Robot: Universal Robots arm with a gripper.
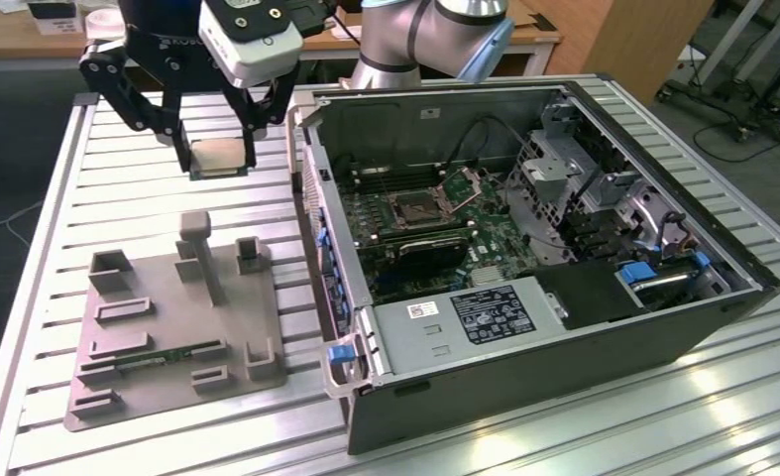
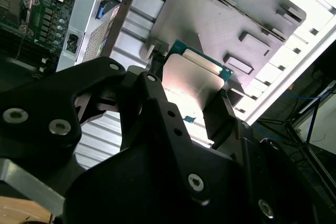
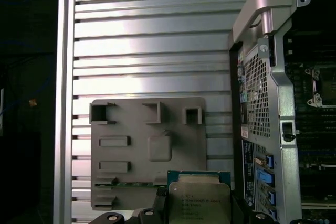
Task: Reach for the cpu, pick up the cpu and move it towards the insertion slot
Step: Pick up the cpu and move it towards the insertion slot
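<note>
Black fingers (image 2: 218, 116) of my gripper (image 2: 190, 100) pinch the cpu (image 2: 193, 82) by opposite edges, presumably sparing its faces. I hold it level above the grey tray (image 1: 165, 327), outside the case (image 1: 496, 397), well apart from the insertion slot (image 1: 411, 208).

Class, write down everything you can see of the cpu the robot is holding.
The cpu is a thin square chip: pale silver printed metal lid, green board rim. Black jaws of the gripper clamp two opposite edges, holding it raised above the slatted table, near the grey tray, on the exterior view's left of the open case.
</note>
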